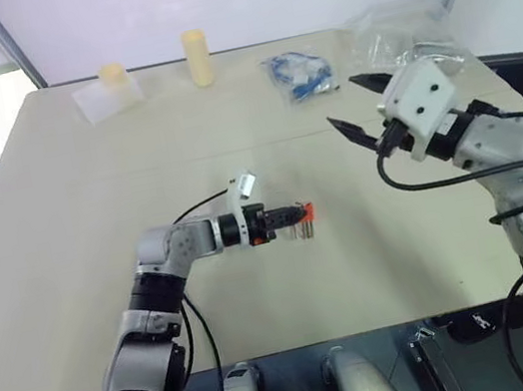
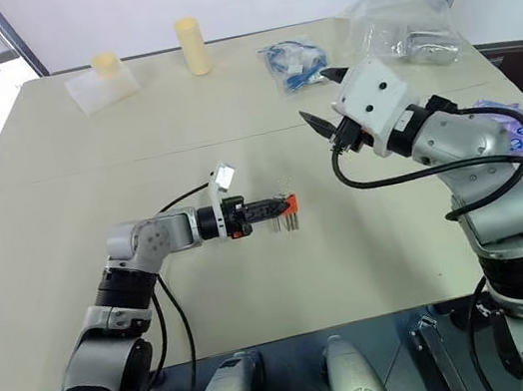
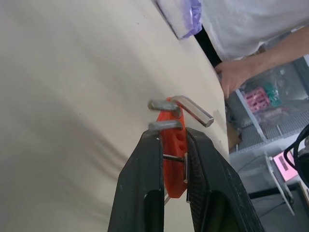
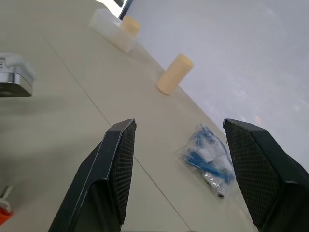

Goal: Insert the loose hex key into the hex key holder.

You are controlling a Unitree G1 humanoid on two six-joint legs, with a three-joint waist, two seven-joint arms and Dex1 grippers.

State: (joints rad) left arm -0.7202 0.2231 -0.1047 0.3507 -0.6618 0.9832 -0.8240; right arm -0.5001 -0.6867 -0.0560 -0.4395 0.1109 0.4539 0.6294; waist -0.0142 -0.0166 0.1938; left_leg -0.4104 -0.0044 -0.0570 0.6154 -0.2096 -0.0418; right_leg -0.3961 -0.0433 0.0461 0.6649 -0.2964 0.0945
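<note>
Left gripper [image 3: 169, 159] clamps the red hex key holder [image 3: 172, 145] above the table [image 1: 67, 240].
A bent hex key [image 3: 193, 108] sits at the holder's tip among the short keys. Farther off, the right gripper [image 1: 359, 105] hangs with fingers wide apart, empty, near a blue bag [image 1: 299, 75] and a yellow cylinder [image 1: 198, 57].

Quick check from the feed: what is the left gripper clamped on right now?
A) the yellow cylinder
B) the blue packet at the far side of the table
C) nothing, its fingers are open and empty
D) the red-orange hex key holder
D: in the left wrist view the left gripper has both black fingers pressed against the hex key holder, a red-orange block with short metal keys sticking out.
</note>
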